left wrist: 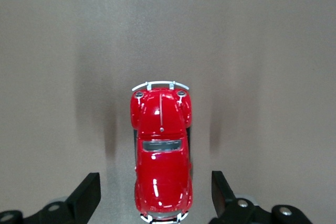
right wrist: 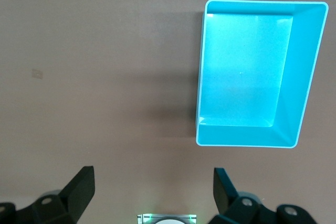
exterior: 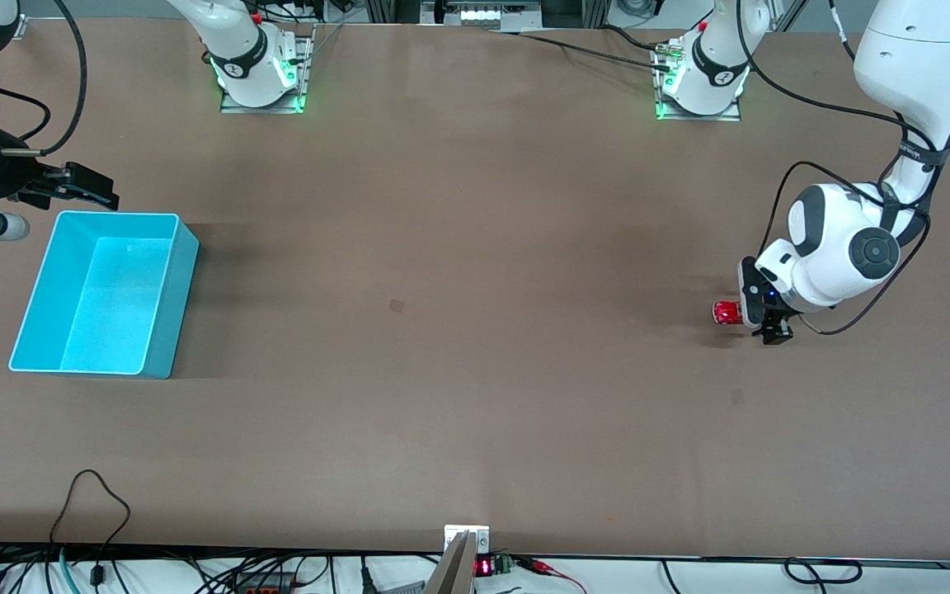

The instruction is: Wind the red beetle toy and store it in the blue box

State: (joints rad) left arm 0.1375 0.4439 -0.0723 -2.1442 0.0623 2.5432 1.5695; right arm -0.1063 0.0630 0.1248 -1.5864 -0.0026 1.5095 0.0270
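Though left claw straddles red beetle toy (rear cut off), fingers apart; right claw open.

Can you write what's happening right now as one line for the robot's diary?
left gripper: open, straddling red beetle toy | right gripper: open, waiting by blue box | box: empty

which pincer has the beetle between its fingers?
The left pincer: open, straddling the red beetle toy on the table. The right pincer hangs open beside the blue box.
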